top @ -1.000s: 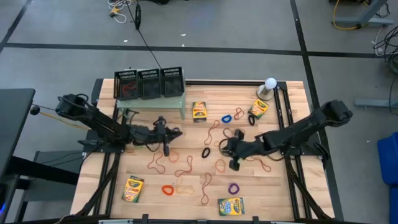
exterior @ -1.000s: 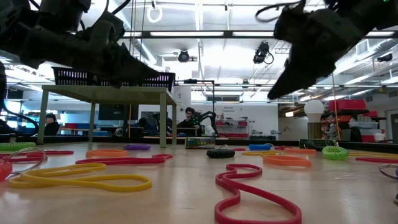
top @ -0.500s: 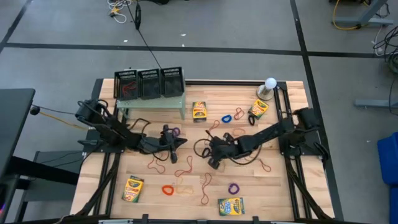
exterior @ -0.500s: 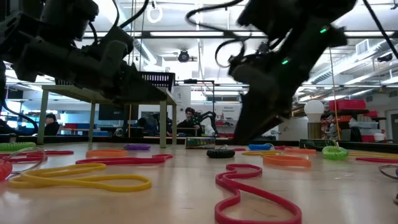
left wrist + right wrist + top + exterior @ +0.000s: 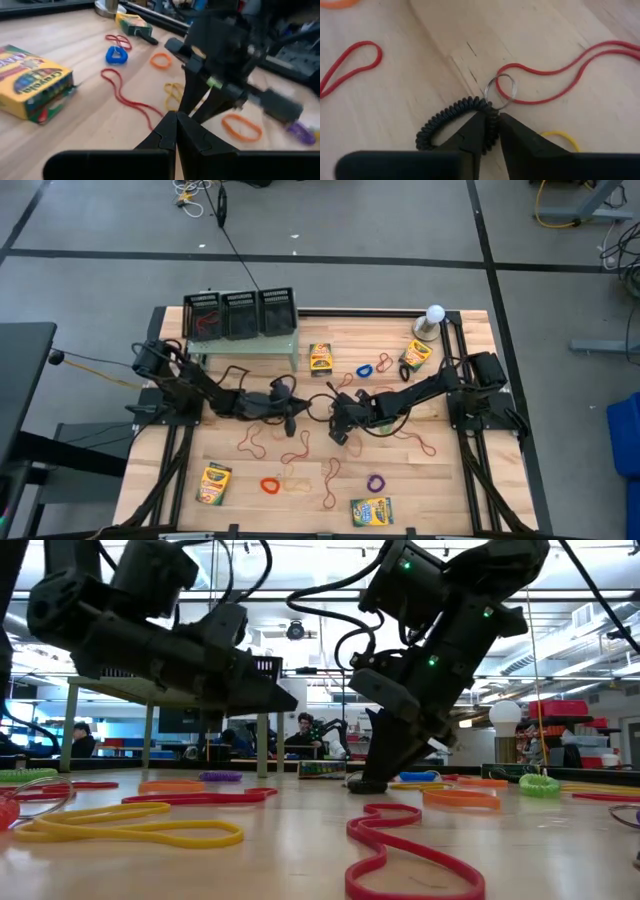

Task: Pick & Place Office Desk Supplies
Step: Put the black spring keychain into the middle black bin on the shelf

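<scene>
the right gripper [image 5: 489, 131] has been brought in from the table's right side to mid-table and lowered; its fingers are now pinched narrowly on a black coil [image 5: 454, 121] with a metal ring [image 5: 500, 91], lying on the table [image 5: 455, 480] well in front of the stand [image 5: 250, 345]. a grasp appears begun, with the lift not yet made. the left gripper [image 5: 176, 131], pressed shut and empty, has been drawn in just beside it. three trays [image 5: 240, 313] sit on the stand; red bands [image 5: 207, 323] show in the left one.
</scene>
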Robot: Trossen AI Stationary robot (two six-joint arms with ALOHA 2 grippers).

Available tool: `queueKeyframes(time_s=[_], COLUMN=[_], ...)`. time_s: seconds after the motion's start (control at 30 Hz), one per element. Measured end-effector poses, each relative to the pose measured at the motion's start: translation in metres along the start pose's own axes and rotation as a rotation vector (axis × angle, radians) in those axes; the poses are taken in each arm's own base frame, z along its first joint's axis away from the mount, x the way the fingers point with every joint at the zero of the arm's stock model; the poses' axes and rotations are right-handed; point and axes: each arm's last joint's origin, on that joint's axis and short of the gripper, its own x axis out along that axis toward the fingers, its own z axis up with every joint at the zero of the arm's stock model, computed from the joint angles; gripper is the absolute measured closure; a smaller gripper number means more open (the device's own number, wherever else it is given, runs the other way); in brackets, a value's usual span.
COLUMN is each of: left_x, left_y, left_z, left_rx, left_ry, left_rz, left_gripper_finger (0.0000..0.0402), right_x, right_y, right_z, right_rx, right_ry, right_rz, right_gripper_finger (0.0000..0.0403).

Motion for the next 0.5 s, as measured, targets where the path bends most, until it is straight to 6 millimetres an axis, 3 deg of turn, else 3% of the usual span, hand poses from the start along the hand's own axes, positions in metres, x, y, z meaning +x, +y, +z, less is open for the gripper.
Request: queueKeyframes(time_s=[0.23,0.5], left_x=[-0.002,-0.023], left_y=[-0.009,-0.041], left_z=[-0.001,-0.014], left_rx=[-0.02,-0.104], left_ry=[0.018,-0.011], left_rz=[-0.062,-0.076], left_gripper_finger=[0.0367,0.0296], right_x=[-0.009,-0.038], right_y=[0.002,0.016], right_z=[-0.001,0.001], right_rx=[-0.07,-0.103], right_ry=[-0.017,-0.295], right_rz=[-0.015,-0.202], right_gripper_finger=[0.0374,0.0376])
